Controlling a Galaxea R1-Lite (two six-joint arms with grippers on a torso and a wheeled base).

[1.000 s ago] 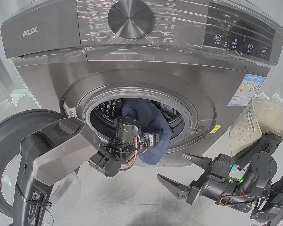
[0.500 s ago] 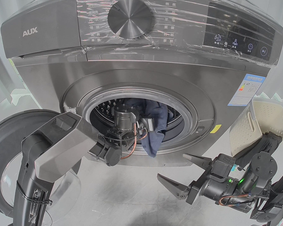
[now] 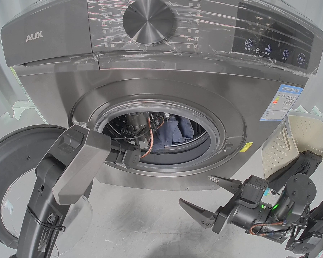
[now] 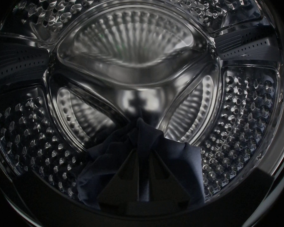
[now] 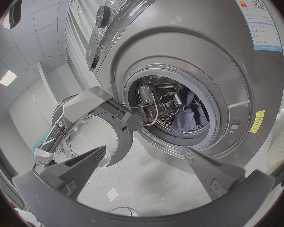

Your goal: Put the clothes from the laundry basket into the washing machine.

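- Left claw (image 4: 139, 128) pinches the blue cloth (image 3: 173, 132) inside the washer (image 3: 204, 86) drum.
- Right claw (image 3: 196, 190) is spread, below the washer's opening.
- Risk: if released near the washer's rim, the cloth may trail out.

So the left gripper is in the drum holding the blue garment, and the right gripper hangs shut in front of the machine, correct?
No: the right gripper is open wide and holding nothing, per the right wrist view. Otherwise yes: the left gripper is in the washing machine, shut on the blue garment.
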